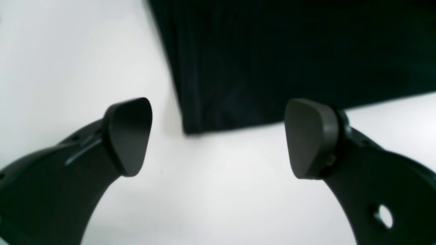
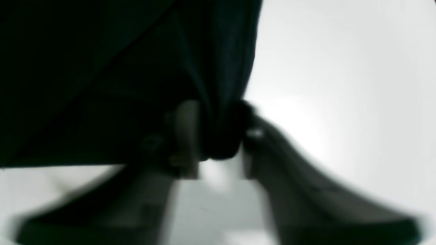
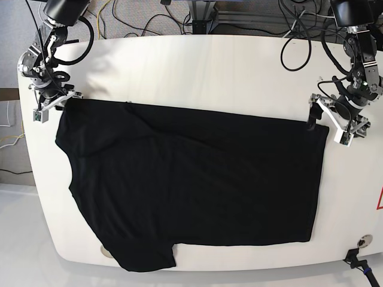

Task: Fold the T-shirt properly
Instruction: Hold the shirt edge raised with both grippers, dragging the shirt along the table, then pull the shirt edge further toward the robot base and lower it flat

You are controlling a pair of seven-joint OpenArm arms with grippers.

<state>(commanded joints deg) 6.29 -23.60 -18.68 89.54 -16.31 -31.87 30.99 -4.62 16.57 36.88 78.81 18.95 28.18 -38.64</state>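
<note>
The white table (image 3: 197,66) carries the T-shirt (image 3: 197,179), spread from upper left to lower right of the base view. Right gripper (image 2: 221,139): jaws clamped on the upper-left corner. Left gripper (image 1: 218,137): jaws apart, straddling the upper-right corner. Recommended: centre, lower and close the left jaws; tension the edge evenly before folding.
</note>
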